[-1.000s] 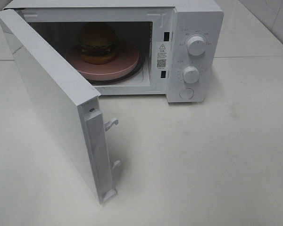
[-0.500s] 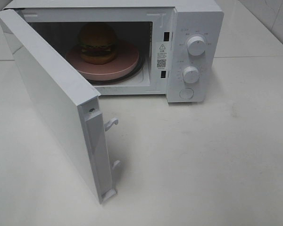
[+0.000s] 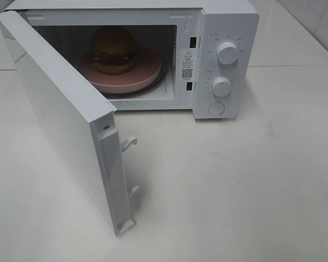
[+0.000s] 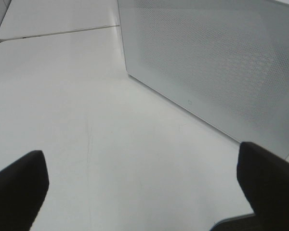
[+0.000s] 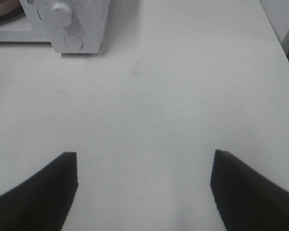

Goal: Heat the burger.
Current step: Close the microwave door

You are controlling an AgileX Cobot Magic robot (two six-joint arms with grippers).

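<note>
While both claws gape outside, the microwave holds the burger.

The left gripper (jaws wide apart) hangs over the white table near the microwave door.

The white surface carries a single white microwave, its door swung open. The microwave's control-panel corner stands well ahead of the right gripper, across bare surface. The door's outer face stands ahead of the left gripper.
</note>
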